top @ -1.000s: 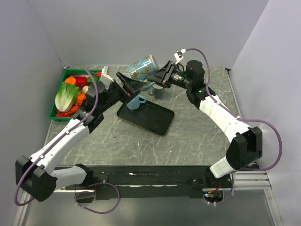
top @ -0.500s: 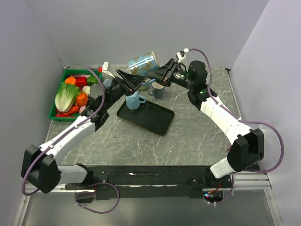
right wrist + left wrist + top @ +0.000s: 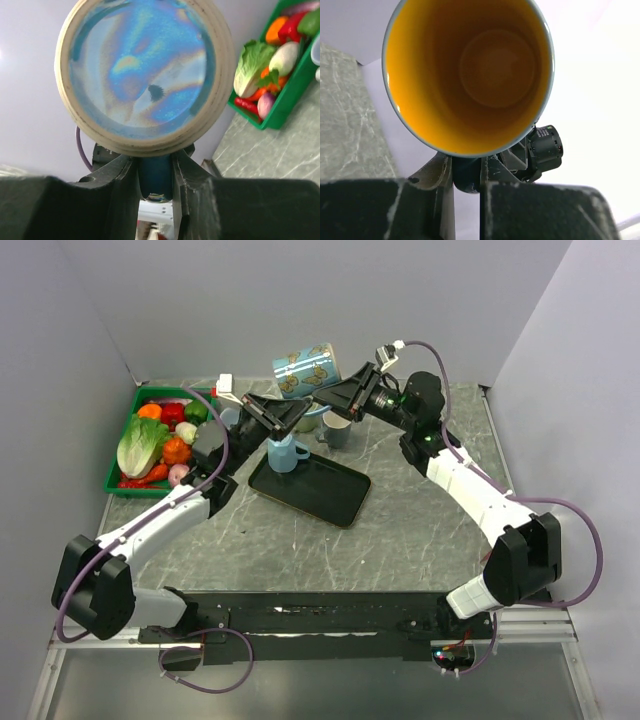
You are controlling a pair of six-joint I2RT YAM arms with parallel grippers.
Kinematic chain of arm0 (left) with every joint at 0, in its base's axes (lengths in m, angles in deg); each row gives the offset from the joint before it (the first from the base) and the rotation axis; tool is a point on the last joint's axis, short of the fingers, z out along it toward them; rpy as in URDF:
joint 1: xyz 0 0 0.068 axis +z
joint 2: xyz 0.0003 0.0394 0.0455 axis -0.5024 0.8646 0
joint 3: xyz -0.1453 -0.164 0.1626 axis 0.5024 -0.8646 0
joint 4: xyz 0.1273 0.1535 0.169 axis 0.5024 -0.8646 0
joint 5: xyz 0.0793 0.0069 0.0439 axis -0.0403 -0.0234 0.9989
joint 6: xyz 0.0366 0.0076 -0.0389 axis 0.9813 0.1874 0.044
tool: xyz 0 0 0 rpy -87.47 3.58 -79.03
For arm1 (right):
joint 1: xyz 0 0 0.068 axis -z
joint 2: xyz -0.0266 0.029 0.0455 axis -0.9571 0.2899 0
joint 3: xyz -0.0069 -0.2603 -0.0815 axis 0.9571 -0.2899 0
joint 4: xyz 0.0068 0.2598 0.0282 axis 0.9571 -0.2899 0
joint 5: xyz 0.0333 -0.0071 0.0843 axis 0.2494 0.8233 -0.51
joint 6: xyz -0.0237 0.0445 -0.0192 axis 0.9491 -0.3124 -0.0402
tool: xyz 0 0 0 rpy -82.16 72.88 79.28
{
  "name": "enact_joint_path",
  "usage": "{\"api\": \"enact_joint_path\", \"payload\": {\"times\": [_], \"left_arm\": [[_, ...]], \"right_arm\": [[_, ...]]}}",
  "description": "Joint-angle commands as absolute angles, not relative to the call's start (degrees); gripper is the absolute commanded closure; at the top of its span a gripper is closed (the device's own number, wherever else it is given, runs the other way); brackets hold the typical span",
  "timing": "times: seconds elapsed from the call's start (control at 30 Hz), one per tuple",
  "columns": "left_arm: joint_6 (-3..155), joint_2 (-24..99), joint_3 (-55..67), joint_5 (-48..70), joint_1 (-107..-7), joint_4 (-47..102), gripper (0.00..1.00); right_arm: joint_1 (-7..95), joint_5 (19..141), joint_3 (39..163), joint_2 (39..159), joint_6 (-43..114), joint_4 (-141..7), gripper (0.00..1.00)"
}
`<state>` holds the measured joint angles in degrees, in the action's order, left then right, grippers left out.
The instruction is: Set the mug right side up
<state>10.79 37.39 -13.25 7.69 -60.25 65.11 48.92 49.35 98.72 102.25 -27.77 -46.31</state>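
Blue patterned ceramic mug with yellow interior (image 3: 305, 370) hangs sideways at upper centre. Left tool (image 3: 466, 170) and right tool (image 3: 156, 167) both clench its handle (image 3: 156, 184).

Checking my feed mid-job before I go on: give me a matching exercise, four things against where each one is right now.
Things:
1. patterned mug
2. small blue mug
3. grey mug
4. lettuce

Places:
a. upright on the black tray
b. in the green crate
c. on the table behind that tray
d. in the air, on its side

Pairs: 1-d, 2-a, 3-c, 4-b
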Motion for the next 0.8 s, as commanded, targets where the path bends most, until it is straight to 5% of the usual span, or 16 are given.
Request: {"api": "enact_joint_path", "payload": {"times": [0.0,0.13,0.33,0.77], "left_arm": [[15.66,38.10,-10.96,7.64,-60.48,69.16,0.99],[22.15,38.98,-6.14,6.68,-60.66,62.76,0.99],[32.95,42.58,1.24,4.22,-61.18,54.66,0.99],[37.11,59.26,14.26,-3.79,-62.15,50.53,0.99]], "right_arm": [[48.89,46.63,98.99,96.47,-30.35,-37.51,1.00],[49.33,46.45,96.00,95.24,-24.47,-42.07,0.98],[51.70,45.84,93.01,93.92,-21.13,-45.67,0.64],[61.19,55.76,80.53,82.06,-10.93,-66.06,0.47]]}}
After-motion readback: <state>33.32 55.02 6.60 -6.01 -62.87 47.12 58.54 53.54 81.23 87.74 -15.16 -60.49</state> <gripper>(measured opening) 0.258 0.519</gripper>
